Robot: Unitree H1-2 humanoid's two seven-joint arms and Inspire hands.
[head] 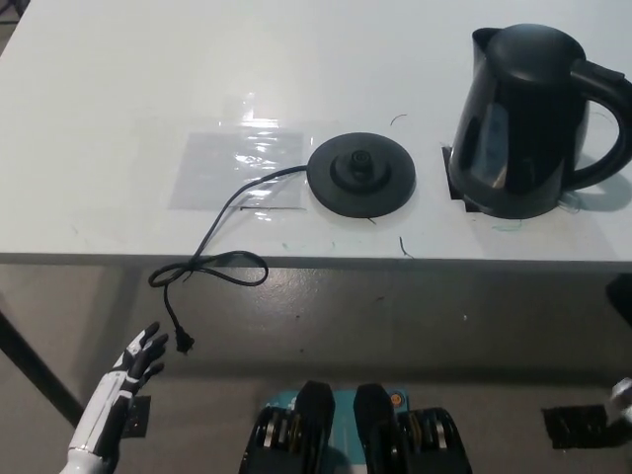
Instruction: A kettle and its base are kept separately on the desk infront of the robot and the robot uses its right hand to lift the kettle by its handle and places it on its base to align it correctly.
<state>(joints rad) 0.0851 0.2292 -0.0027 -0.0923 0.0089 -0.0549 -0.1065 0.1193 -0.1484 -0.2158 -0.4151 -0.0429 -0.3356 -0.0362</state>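
- Head view: a black electric kettle [533, 118] stands upright on the white bench [118, 79], at its right side, handle pointing right.
- The round black kettle base [361, 175] lies flat just left of the kettle, apart from it, near the bench's front edge.
- The base's power cord [222, 222] runs left over a clear plastic sheet [237, 168], loops off the edge, and its plug [184, 343] hangs below.
- The white left hand [138, 360] rests low at the lower left, released, fingers spread, grasping nothing.
- The right hand is out of sight.
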